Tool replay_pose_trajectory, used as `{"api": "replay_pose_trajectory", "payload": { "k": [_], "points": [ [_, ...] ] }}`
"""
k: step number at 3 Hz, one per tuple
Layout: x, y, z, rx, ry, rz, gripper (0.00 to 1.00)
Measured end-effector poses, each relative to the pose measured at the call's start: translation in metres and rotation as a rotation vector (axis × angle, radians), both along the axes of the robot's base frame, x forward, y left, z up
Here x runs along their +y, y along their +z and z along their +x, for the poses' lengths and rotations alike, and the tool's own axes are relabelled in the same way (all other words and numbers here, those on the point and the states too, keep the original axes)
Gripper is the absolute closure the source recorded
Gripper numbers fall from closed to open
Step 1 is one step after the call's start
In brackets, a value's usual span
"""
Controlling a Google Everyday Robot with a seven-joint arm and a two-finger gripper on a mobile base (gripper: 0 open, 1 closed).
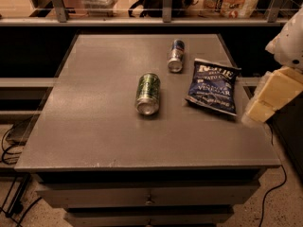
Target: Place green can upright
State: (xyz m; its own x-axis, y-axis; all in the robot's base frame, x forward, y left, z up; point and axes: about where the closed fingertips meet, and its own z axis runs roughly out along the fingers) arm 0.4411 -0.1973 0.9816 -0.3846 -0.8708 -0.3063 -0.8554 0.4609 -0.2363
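Note:
The green can [148, 93] lies on its side near the middle of the grey table [85, 126], its silver end facing the front edge. My gripper [267, 98] is at the right edge of the view, cream-coloured, beside the table's right edge and well to the right of the can, holding nothing that I can see. A slimmer blue-and-silver can [175, 56] also lies on its side, farther back.
A dark blue chip bag [213, 86] lies flat to the right of the green can, between it and my gripper. A rail and shelves with goods [165, 4] run behind the table. Cables [12, 145] hang at the lower left.

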Motion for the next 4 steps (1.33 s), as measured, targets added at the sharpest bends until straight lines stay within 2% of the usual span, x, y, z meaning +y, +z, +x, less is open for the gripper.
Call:
{"api": "replay_pose_trajectory", "payload": {
  "k": [1,2,3,4],
  "points": [
    [0.0,0.0,0.0,0.0,0.0,0.0,0.0],
    [0.008,-0.008,0.008,0.037,-0.043,0.008,0.0],
    [0.033,-0.018,0.025,0.088,-0.086,0.038,0.0],
    [0.072,-0.023,0.046,0.119,-0.111,0.066,0.0]
  ]
}}
